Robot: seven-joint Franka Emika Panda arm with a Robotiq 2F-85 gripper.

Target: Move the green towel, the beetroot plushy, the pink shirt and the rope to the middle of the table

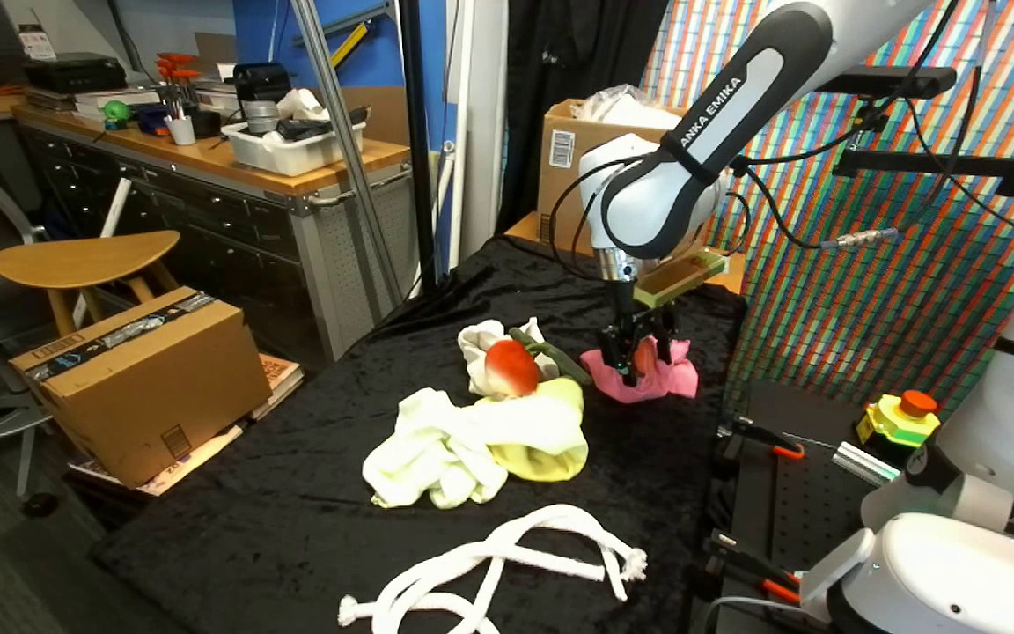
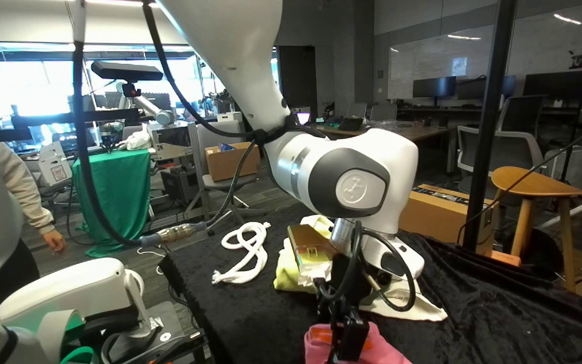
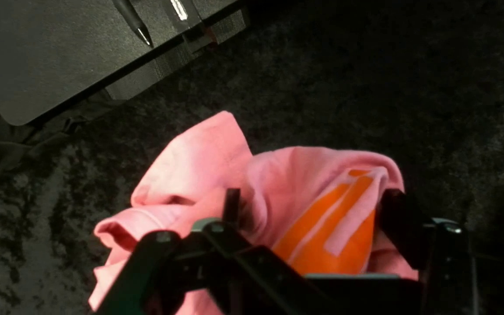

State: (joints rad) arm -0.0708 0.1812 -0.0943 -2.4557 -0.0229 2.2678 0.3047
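Nearest, on a wide table [image 1: 252, 537] covered in black cloth, a thick white rope [image 1: 494, 555] lies in loose loops with frayed ends. Just beyond it, around the middle of the table, is the green towel [image 1: 551, 462], crumpled and yellow-green. A pale cloth [image 1: 432, 449] bunches against it; where one stops and the next starts is hard to tell. Behind them sits the beetroot plushy [image 1: 511, 365], round and red with a green stalk, on or against a white cloth [image 1: 476, 343]. Farther along, near the table's right-hand edge in an exterior view, the pink shirt [image 1: 672, 380] lies crumpled beneath the gripper [image 1: 648, 363]. In the wrist view, its fingers [image 3: 392, 214] stand wide apart, one on each side of a raised, orange-marked fold of the shirt; whether they touch it cannot be told. Beyond the table stand a cardboard box [image 1: 558, 180] and, off to the left, a wooden-topped workbench [image 1: 208, 160].
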